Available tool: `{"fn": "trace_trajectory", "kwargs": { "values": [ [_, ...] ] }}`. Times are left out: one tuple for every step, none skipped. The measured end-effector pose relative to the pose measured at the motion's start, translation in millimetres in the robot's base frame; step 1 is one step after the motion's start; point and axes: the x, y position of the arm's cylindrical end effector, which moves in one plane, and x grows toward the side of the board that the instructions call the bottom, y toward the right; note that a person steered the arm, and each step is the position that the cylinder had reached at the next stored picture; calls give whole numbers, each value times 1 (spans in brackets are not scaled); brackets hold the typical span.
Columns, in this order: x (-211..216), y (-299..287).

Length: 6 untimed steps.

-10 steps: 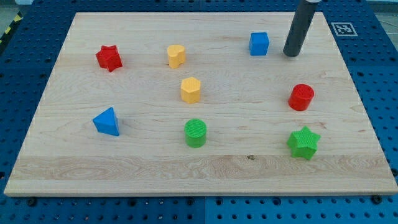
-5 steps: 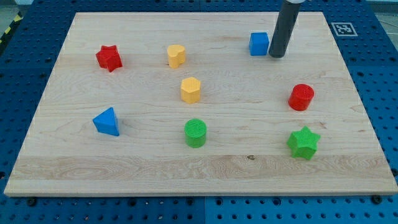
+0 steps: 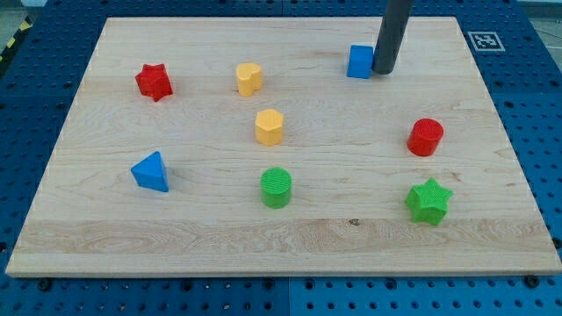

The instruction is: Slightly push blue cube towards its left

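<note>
The blue cube (image 3: pixel 359 61) sits near the view's top, right of centre, on the wooden board (image 3: pixel 202 228). My tip (image 3: pixel 383 70) is the lower end of the dark rod. It stands right against the cube's right side and appears to touch it.
A red star (image 3: pixel 154 81) at the upper left, a yellow heart-like block (image 3: pixel 249 79), a yellow hexagon (image 3: pixel 270 126), a blue triangle (image 3: pixel 151 172), a green cylinder (image 3: pixel 276 187), a red cylinder (image 3: pixel 426 137) and a green star (image 3: pixel 428 201) lie on the board.
My tip has moved leftwards from well right of the blue cube until it meets the cube's right side. The cube has shifted a little to the left.
</note>
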Motion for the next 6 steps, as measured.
{"fn": "trace_trajectory", "kwargs": {
  "values": [
    [0,-1],
    [0,-6],
    [0,-9],
    [0,-10],
    [0,-18],
    [0,-30]
  ]
}}
